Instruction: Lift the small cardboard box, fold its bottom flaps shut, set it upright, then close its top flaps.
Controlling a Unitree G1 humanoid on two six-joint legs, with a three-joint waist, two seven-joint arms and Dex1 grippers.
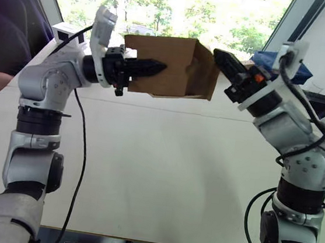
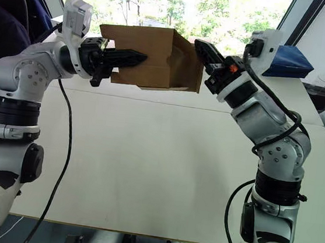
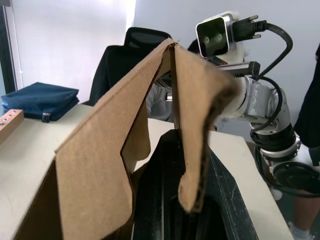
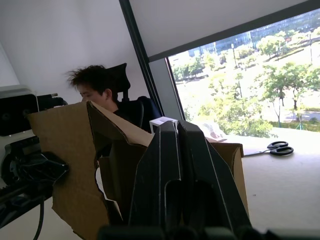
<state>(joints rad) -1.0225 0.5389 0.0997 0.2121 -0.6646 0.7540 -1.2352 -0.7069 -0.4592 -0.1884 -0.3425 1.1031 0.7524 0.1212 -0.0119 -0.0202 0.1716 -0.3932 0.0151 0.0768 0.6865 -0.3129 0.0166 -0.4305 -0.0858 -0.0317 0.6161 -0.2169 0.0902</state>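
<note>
While aloft, small cardboard box (image 1: 168, 65) between grippers | left gripper (image 1: 154, 68) clamps wall | right gripper (image 1: 219, 57) closed against end

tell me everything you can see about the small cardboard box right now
The small cardboard box is plain brown corrugated card, unprinted, held in the air above the pale table, lying on its side. The left gripper lies along its near face, fingers dark against the card. The right gripper presses at the end toward the robot's right, where a flap is folded in at a slant. In the left wrist view, flaps at the other end hang loose and bent.
</note>
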